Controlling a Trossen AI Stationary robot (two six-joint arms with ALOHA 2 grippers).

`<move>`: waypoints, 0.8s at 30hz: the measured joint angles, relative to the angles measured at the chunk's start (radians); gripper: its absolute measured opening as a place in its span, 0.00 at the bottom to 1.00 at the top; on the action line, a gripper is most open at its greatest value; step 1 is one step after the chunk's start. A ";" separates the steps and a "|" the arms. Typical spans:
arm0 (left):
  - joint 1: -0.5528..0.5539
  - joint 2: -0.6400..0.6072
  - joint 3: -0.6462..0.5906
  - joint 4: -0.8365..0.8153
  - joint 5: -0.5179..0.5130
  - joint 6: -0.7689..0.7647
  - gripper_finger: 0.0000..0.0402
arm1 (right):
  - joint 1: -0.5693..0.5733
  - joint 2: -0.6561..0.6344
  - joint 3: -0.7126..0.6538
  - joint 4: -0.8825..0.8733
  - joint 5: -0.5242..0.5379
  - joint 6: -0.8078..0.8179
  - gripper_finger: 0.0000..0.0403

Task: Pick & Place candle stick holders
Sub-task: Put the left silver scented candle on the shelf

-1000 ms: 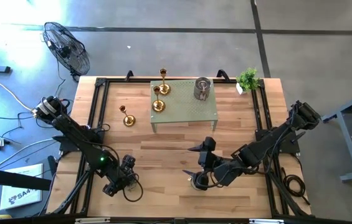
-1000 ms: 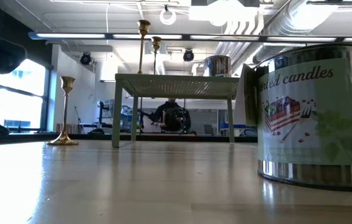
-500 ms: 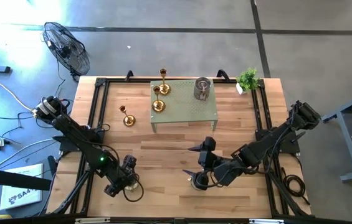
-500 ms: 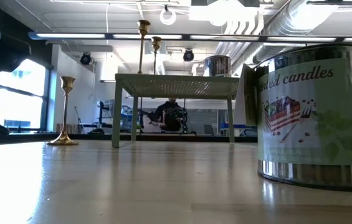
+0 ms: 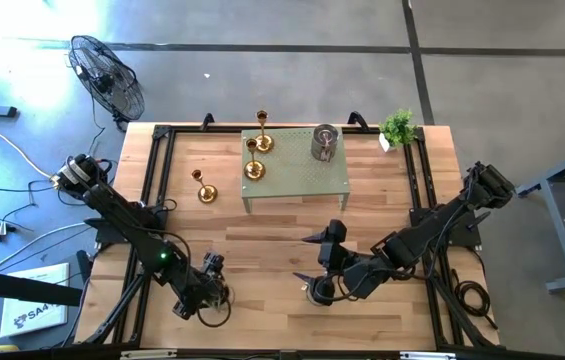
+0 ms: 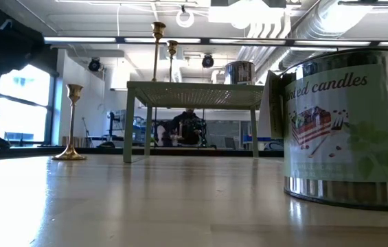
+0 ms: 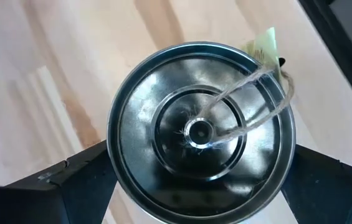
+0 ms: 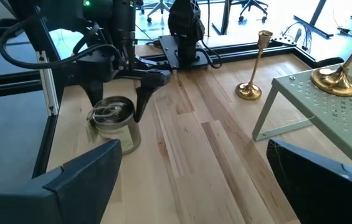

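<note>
Three gold holders [image 5: 253, 160] (thin-stemmed)

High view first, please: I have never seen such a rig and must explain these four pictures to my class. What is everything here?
Two dark robot arms work at a wooden table. The high view looks straight down, the low view skims along the tabletop, and each wrist view looks out past one arm's jaws. A green rack carries two gold holders and a tin. A third gold holder and a plant stand on the table. The left gripper straddles a second tin with its jaws wide; that tin seems to sit on the table. The right gripper waits open and empty beside a third tin.
</note>
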 joint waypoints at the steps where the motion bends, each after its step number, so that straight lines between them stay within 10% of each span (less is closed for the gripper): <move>1: 0.000 0.000 0.000 0.000 -0.012 0.000 0.95 | 0.000 0.000 0.000 0.000 0.000 0.000 0.98; 24: 0.001 0.065 0.003 0.100 -0.001 -0.001 0.85 | 0.000 0.000 0.000 -0.007 -0.001 0.015 0.98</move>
